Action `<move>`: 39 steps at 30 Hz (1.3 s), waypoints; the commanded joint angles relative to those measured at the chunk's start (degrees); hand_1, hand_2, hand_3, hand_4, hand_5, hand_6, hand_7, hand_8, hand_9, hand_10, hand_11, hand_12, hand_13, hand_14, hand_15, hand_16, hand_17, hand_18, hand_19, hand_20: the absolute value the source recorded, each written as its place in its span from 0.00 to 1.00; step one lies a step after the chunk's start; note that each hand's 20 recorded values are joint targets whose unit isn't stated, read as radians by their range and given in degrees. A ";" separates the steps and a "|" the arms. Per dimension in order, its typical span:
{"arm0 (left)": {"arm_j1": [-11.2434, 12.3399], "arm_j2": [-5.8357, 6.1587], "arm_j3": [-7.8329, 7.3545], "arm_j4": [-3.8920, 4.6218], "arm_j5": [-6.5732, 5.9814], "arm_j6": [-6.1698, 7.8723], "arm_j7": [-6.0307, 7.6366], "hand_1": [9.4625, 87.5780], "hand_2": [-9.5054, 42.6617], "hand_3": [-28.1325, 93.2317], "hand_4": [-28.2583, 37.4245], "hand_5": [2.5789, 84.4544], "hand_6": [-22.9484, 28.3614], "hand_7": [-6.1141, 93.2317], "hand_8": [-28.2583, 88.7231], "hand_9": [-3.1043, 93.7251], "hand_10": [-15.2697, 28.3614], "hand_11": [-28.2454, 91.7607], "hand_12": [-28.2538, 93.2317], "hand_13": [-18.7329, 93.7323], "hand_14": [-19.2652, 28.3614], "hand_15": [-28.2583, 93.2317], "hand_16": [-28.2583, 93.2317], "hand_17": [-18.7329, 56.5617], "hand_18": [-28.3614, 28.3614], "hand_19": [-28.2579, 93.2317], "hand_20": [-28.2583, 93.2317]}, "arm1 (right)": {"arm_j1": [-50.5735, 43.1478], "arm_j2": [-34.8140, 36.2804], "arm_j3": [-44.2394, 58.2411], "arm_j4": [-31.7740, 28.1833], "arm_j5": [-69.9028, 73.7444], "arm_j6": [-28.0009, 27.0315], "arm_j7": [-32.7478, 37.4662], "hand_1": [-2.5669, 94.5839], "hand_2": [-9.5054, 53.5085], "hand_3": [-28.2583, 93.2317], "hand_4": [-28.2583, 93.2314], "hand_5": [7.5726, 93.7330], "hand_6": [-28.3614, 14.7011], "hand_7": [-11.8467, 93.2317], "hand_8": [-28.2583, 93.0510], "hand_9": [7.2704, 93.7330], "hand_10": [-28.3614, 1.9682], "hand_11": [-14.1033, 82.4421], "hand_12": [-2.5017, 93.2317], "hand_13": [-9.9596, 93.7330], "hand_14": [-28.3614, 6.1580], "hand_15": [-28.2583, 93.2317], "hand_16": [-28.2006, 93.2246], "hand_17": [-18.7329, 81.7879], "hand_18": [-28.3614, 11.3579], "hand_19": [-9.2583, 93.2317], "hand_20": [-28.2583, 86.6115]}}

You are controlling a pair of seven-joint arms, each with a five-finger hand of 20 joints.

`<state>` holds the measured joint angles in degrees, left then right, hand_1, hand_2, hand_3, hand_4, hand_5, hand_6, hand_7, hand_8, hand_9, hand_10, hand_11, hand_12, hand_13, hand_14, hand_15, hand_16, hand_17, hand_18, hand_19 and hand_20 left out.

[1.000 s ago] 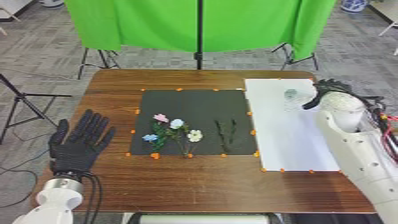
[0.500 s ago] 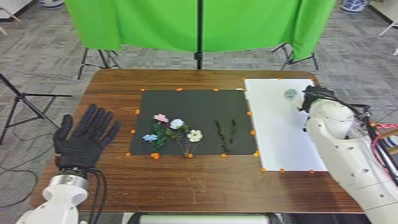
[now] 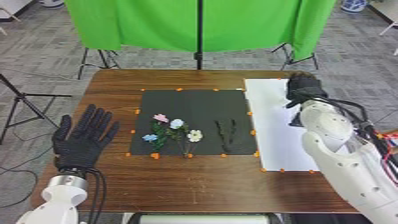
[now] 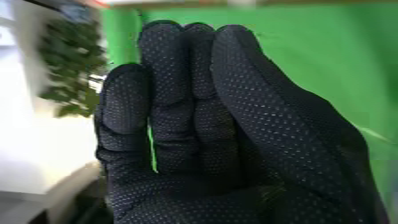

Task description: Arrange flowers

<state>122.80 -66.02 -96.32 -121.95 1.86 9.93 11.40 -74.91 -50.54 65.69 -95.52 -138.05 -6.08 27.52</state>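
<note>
My right hand (image 3: 305,86) is over the far end of the white sheet (image 3: 282,132), covering part of it. In the right wrist view, the right hand (image 4: 178,125) has partly curled fingers, with the thumb alongside; a faint greenish patch (image 4: 271,192) appears near the palm, too unclear to identify. Pink (image 3: 161,118), white (image 3: 177,123), blue (image 3: 150,137) and cream (image 3: 195,135) flowers lie close together on the black mat (image 3: 191,102). Two dark green stems (image 3: 224,135) lie right of them. My left hand (image 3: 78,140) is at the table's left side, fingers spread.
Orange markers (image 3: 155,156) line the mat and sheet on the brown table (image 3: 178,182). Behind the table hang a green cloth (image 3: 151,27) and a dark pole (image 3: 200,30). A leafy plant (image 4: 69,62) is in the right wrist view's background.
The right hand has moved left from the sheet's right edge to its far end. A pale green piece seen there earlier is now hidden. The left hand has shifted slightly.
</note>
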 commanded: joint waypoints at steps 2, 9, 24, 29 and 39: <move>-0.20 -0.53 0.07 0.73 -0.09 -0.04 -0.69 0.19 0.42 0.83 0.00 0.51 0.61 0.19 0.17 0.44 0.70 0.37 0.35 0.43 0.73 0.51 0.21 0.19 0.77 0.49 0.38 | 1.59 -1.49 0.20 -1.02 -2.34 -10.83 -1.74 0.67 0.00 0.84 0.00 0.53 0.58 0.48 0.17 0.60 0.42 0.40 0.34 0.62 0.56 0.61 0.53 0.51 0.18 0.87 0.57; 0.40 -0.58 -0.29 0.55 -0.05 0.50 -0.44 0.19 0.43 0.83 0.00 0.51 0.61 0.19 0.17 0.44 0.69 0.37 0.35 0.43 0.73 0.51 0.21 0.19 0.77 0.49 0.38 | -3.19 -1.85 6.04 -4.57 0.44 -23.70 -2.38 0.52 0.00 0.87 0.00 0.42 0.52 0.32 0.13 0.41 0.30 0.30 0.22 0.49 0.32 0.63 0.37 0.46 0.10 0.87 0.58; 0.62 -0.67 -0.30 0.49 0.06 0.95 -1.35 0.20 0.43 0.83 0.00 0.52 0.61 0.19 0.17 0.44 0.69 0.37 0.35 0.43 0.73 0.52 0.21 0.19 0.77 0.48 0.38 | -6.63 -2.17 3.22 2.43 -2.42 -4.83 -4.20 0.69 0.00 0.77 0.00 0.67 0.64 0.35 0.21 0.79 0.58 0.25 0.41 0.73 0.61 0.57 0.57 0.53 0.18 0.89 0.59; 1.15 -0.54 -0.48 0.26 -0.16 1.17 -1.10 0.20 0.43 0.83 0.00 0.52 0.61 0.19 0.17 0.44 0.69 0.38 0.35 0.43 0.73 0.52 0.21 0.19 0.77 0.49 0.38 | -8.19 -0.51 3.11 0.42 -1.76 2.64 -5.28 0.74 0.00 0.78 0.00 0.78 0.65 0.43 0.27 0.90 0.59 0.26 0.48 0.79 0.66 0.57 0.62 0.55 0.21 0.88 0.61; 0.67 -0.43 -0.66 0.26 0.28 0.54 -0.69 0.20 0.43 0.83 0.00 0.52 0.61 0.19 0.17 0.44 0.69 0.38 0.35 0.43 0.72 0.52 0.21 0.19 0.77 0.48 0.38 | -2.39 -0.73 -3.52 -5.65 -6.47 4.75 -22.89 0.74 0.00 0.78 0.00 0.80 0.65 0.43 0.30 0.92 0.59 0.25 0.49 0.80 0.66 0.56 0.64 0.55 0.23 0.87 0.62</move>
<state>123.19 -66.27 -96.91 -121.79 1.90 10.44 10.72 -82.76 -49.62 66.38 -97.67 -139.25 -0.18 17.18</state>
